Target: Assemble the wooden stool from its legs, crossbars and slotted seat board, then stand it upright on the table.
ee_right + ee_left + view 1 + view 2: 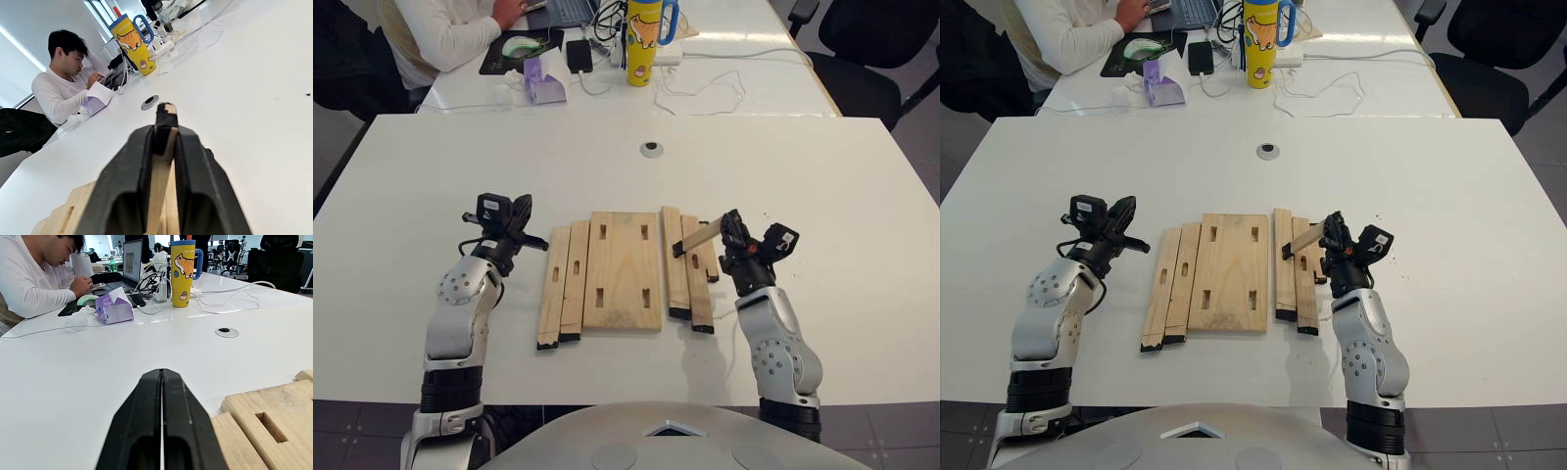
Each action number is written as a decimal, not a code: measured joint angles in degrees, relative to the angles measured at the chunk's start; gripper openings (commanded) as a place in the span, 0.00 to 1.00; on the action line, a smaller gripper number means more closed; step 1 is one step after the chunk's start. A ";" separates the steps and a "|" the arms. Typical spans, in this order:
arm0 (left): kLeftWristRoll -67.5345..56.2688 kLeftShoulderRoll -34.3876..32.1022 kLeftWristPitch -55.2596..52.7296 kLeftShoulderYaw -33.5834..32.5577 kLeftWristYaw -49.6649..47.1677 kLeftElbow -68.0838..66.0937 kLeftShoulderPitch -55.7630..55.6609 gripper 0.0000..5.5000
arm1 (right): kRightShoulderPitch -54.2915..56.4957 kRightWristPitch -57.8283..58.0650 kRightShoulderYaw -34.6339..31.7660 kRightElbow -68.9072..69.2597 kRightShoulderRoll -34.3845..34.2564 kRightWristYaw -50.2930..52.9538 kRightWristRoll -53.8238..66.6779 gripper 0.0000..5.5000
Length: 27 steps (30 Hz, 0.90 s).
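Left eye view, tabletop survey: right claw (pixel 164 128) clamped on a short crossbar (pixel 698 240), fingers (pixel 128 161) pressing its two sides. Crossbar held clear of the white table (pixel 822 186), slanting from the claw toward the robot's left, dark free end hanging over the right leg pair (pixel 676 289). That pair flat on the table just left of the right claw, two long slats side by side, dark-tipped at the near ends. Another short piece (pixel 709 264) lying against them, directly under the claw; touching the fingers or not, cannot tell. Slotted seat board (pixel 624 269) flat, farther left of the right claw, between the two claws, four slots facing up. Left leg pair (pixel 553 284) just beside the board's other edge, immediately right of the left claw (pixel 162 377). Left claw closed on nothing, fingers pressed together along one thin seam, low over bare table, slat wood just beside its tip. Beyond both claws and well apart from them: round cable grommet (pixel 651 149) set in the table, and on a farther desk a yellow tumbler (pixel 643 39).
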<state>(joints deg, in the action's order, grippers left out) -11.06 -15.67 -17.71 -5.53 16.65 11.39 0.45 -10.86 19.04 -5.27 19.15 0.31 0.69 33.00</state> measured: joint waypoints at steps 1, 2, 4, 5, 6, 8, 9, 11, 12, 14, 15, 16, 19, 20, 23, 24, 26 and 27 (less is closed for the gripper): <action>0.00 0.05 0.00 0.00 -0.04 0.02 0.00 0.00 | 0.05 -0.39 0.17 -0.06 0.25 -0.21 -1.01 0.08; 0.00 0.17 0.00 0.00 -0.11 0.09 0.01 0.00 | 0.07 -0.81 0.62 -0.14 0.68 -0.30 -1.71 0.08; 0.00 0.42 0.01 0.00 -0.14 0.20 0.01 0.00 | 0.13 -1.81 1.99 -0.36 1.36 -0.75 -4.15 0.08; 0.00 0.52 0.02 0.00 -0.14 0.22 0.01 0.00 | 0.21 -2.41 2.75 -0.62 1.96 -1.07 -5.53 0.08; 0.00 0.55 0.02 0.00 -0.15 0.23 0.01 0.00 | 0.23 -3.07 3.68 -0.73 2.57 -1.36 -6.89 0.08; 0.01 0.62 0.03 0.00 -0.14 0.25 0.01 0.00 | 0.29 -4.75 5.95 -0.91 3.79 -1.93 -10.52 0.08; 0.01 0.63 0.03 0.00 -0.14 0.26 0.01 0.00 | 0.31 -5.45 6.69 -1.06 4.29 -2.11 -12.10 0.08; 0.02 0.63 0.03 0.00 -0.14 0.29 0.01 0.00 | 0.32 -6.90 8.07 -1.34 5.09 -2.43 -14.58 0.08; 0.02 0.64 0.03 0.00 -0.14 0.30 0.01 0.00 | 0.31 -7.36 8.30 -1.51 5.21 -2.54 -15.05 0.08; 0.02 0.64 0.03 0.00 -0.14 0.32 0.01 0.00 | 0.31 -8.38 8.63 -1.88 5.49 -2.77 -16.63 0.08; 0.02 0.65 0.03 0.00 -0.14 0.33 0.01 0.00 | 0.31 -8.96 8.65 -2.14 5.63 -2.85 -17.33 0.08; 0.02 0.67 0.05 0.00 -0.14 0.34 0.02 0.00 | 0.31 -9.54 8.74 -2.53 5.92 -3.06 -18.68 0.08; 0.03 0.73 0.16 -0.01 -0.18 0.40 0.05 0.00 | 0.32 -11.40 8.62 -3.63 6.96 -3.73 -20.29 0.08; 0.03 0.76 0.18 -0.01 -0.22 0.46 0.05 0.00 | 0.32 -11.83 8.56 -3.94 7.16 -4.01 -20.79 0.08; 0.03 0.87 0.25 -0.04 -0.42 0.69 0.09 0.00 | 0.27 -12.72 8.45 -4.95 8.30 -4.95 -22.36 0.08; 0.03 0.93 0.25 -0.04 -0.47 0.76 0.11 0.00 | 0.27 -13.15 8.50 -5.24 8.48 -5.48 -22.88 0.08; 0.03 1.02 0.26 -0.04 -0.58 0.77 0.18 0.00 | 0.26 -13.62 8.74 -5.46 8.68 -6.07 -23.55 0.08; 0.04 1.12 0.27 -0.03 -0.69 0.78 0.29 0.00 | 0.26 -13.85 9.05 -5.62 8.84 -6.64 -23.57 0.08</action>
<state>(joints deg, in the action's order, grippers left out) -11.03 -14.56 -17.44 -5.56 15.96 12.17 0.74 -10.61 5.18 3.78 13.53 9.16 -5.95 9.43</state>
